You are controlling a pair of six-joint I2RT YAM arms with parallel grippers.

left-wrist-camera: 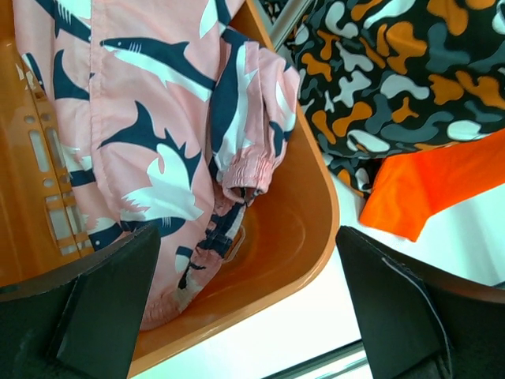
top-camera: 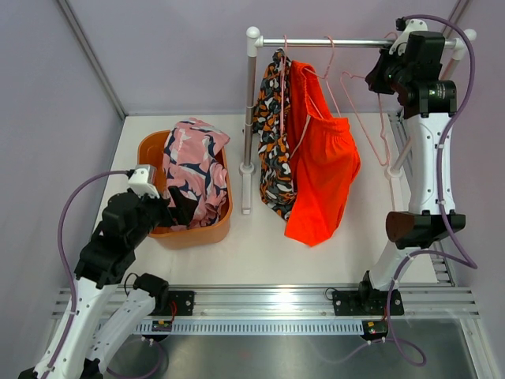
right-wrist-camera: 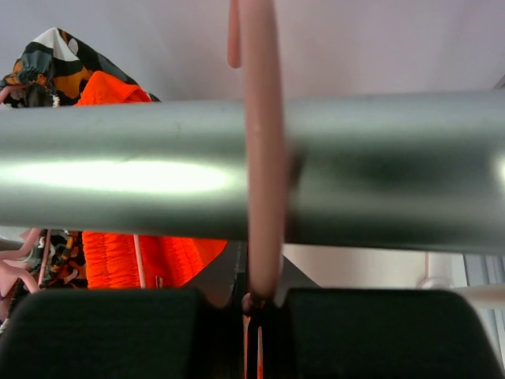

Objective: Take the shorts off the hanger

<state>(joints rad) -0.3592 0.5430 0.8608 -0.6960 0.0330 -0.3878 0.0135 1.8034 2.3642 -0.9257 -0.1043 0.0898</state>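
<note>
Closest, the left gripper (top-camera: pixel 183 209), jaws spread wide, is hovering over the orange plastic basket (top-camera: pixel 217 225) where pink shark-print shorts (top-camera: pixel 193 166) are lying bunched. Bright orange shorts (top-camera: pixel 323 178) and black camouflage shorts (top-camera: pixel 274 150) are hanging vertically from the steel rail (top-camera: pixel 347 43). Left wrist: its fingers (left-wrist-camera: pixel 102 308) are standing apart above that basket. Right wrist: the right gripper (right-wrist-camera: pixel 252 304) is pinching a bare pink wire hanger (right-wrist-camera: pixel 264 158).

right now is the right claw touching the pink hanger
Touching. The right wrist view shows the claw closed on the hanger by the rail.

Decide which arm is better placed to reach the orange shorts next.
Probably right: right end effector is at the rail, shut on the pink hanger beside the orange shorts; left end effector sits open over the basket.
</note>
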